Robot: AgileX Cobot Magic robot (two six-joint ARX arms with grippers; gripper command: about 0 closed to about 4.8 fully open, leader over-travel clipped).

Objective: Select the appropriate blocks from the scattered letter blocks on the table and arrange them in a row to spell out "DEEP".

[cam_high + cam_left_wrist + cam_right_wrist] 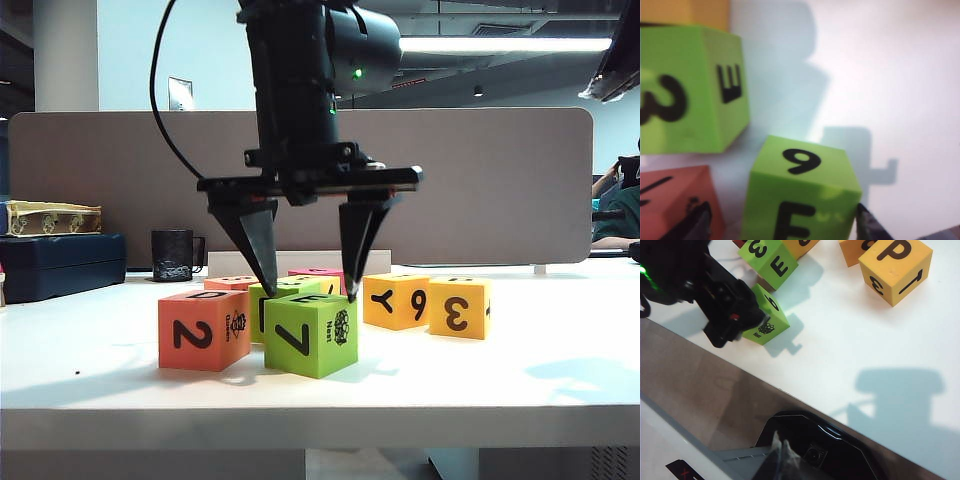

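Note:
My left gripper (309, 292) hangs open over the front lime-green block with 7 (310, 335), a fingertip down each side of its top. The left wrist view shows that block's 9 and E faces (800, 185) between the fingers (871, 227), with a gap on one side. A red-orange block with 2 (203, 330) stands just left of it, and another lime-green block with 3 and E (690, 95) stands behind. An amber block with 3 (459, 307) and P (895, 267) is at the right. My right gripper (780, 449) is shut and empty, off the table's (520, 380) edge.
An amber block with Y and 6 (397, 300) sits beside the amber 3 block. Pink (318, 272) and yellow (326, 284) blocks stand behind the cluster. A black mug (172, 255) and a dark blue case (60, 262) are at the back left, before a grey partition (480, 180).

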